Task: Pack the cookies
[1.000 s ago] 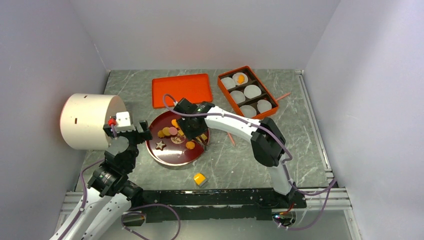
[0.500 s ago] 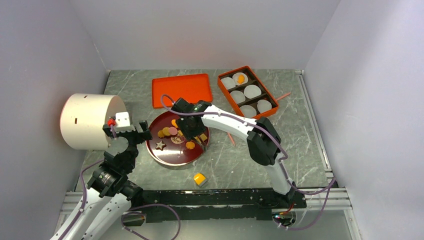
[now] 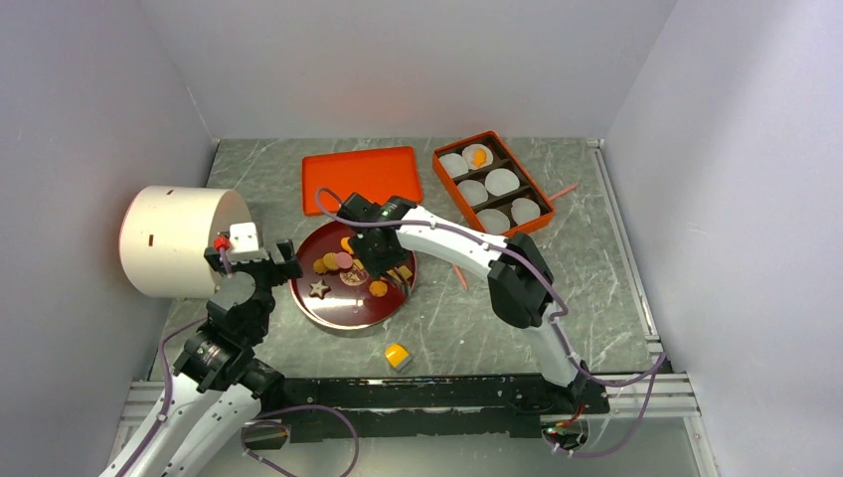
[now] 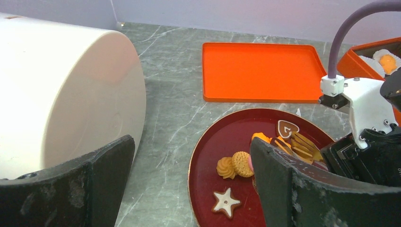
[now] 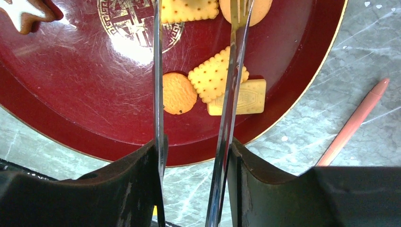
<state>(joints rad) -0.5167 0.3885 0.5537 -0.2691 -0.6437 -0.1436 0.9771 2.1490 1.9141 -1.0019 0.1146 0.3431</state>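
Cookies (image 3: pixel 343 266) mostly on a round dark-red plate (image 3: pixel 333 308) near the middle of a grey marbled table (image 3: pixel 497 318): orange and yellow rounds, a white-iced star cookie (image 4: pixel 225 202), a brown heart cookie (image 4: pixel 285 128). One orange cookie (image 3: pixel 478 156) already in a white paper cup at the far end of the orange compartment box (image 3: pixel 463 143), well apart from the plate, to its far right (other cups (image 3: pixel 502 181) showing only white). Right gripper (image 5: pixel 198 5) low over the plate's right half, thin metal blades partly apart, nothing clamped between them. In the gap, seen from the wrist, a round orange biscuit (image 5: pixel 179 92); a scalloped square biscuit (image 5: pixel 208 80) partly behind the right blade, a pale rectangular biscuit (image 5: pixel 248 97) touching it. Left gripper (image 4: pixel 191 144) spread wide and empty, beside the plate's left edge. Behind the plate, a flat orange tray (image 3: pixel 361 177); to the left, a big white cylinder (image 3: pixel 177 240) on its side; on the near side, a yellow cube (image 3: pixel 397 355); right of the plate, a pink stick (image 5: pixel 354 120) flat on the table.
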